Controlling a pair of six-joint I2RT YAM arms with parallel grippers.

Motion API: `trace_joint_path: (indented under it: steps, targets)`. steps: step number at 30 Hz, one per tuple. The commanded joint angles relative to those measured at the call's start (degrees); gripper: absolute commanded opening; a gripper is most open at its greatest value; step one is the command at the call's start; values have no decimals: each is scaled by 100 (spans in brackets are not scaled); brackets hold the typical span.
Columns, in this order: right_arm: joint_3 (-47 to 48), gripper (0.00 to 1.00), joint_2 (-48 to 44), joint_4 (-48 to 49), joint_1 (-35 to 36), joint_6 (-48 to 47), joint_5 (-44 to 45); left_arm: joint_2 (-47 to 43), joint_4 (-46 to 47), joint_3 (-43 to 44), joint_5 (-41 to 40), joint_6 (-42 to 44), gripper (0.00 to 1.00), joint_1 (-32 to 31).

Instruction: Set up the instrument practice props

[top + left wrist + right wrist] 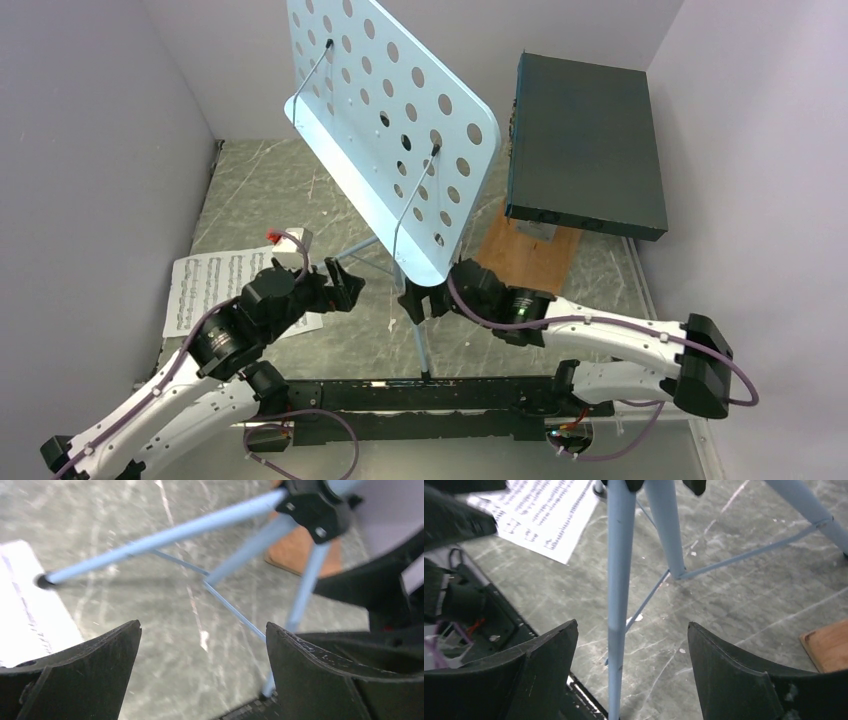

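The light blue perforated music stand (390, 110) stands on its tripod legs (422, 340) at mid-table. The white sheet-music pages (205, 285) lie flat at the left. The small grey-white metronome (293, 240) sits just behind them, partly hidden by my left arm. My left gripper (345, 288) is open and empty, left of the tripod; its view shows the legs (165, 530) ahead of the gripper (202, 635). My right gripper (415, 302) is open. The near leg (619, 580) runs between its jaws (631, 630), closer to the left finger, without touching.
A big dark box (585, 145) rests on a wooden board (530, 255) at the back right. The board's corner also shows in the right wrist view (829, 645). A black rail (420, 395) runs along the near edge. Grey walls close in both sides.
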Motion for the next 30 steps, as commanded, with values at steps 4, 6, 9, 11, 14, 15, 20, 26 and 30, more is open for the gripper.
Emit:
trace_joint_path:
  steps: [4, 6, 9, 11, 14, 15, 20, 26, 30]
  targets:
    - [-329, 67, 460, 1120, 399, -22, 1437, 770, 1244, 65, -1463, 1452, 99, 8]
    - [-378, 63, 540, 1231, 404, -123, 1463, 1174, 1783, 91, -1285, 1908, 99, 6]
    - [-426, 57, 634, 1362, 397, -222, 1470, 1745, 2471, 110, -1098, 2431, 100, 10]
    - [-484, 52, 662, 1532, 386, -298, 1337, 2042, 2724, 179, -816, 2633, 99, 14]
    - [-576, 47, 680, 1700, 297, -419, 903, 2398, 3082, 211, -580, 2839, 99, 23]
    - [-587, 44, 694, 1724, 241, -477, 724, 2494, 3191, 215, -628, 2887, 99, 27]
    - [-537, 27, 733, 1718, -93, -618, -89, 3035, 3651, 269, -1125, 3232, 87, 32]
    - [-549, 11, 600, 1631, -410, -667, -340, 3440, 3643, 648, -1166, 3777, 49, 32]
    - [-487, 1, 485, 1392, -690, -753, -450, 3342, 3369, 999, -1031, 4146, 28, 32]
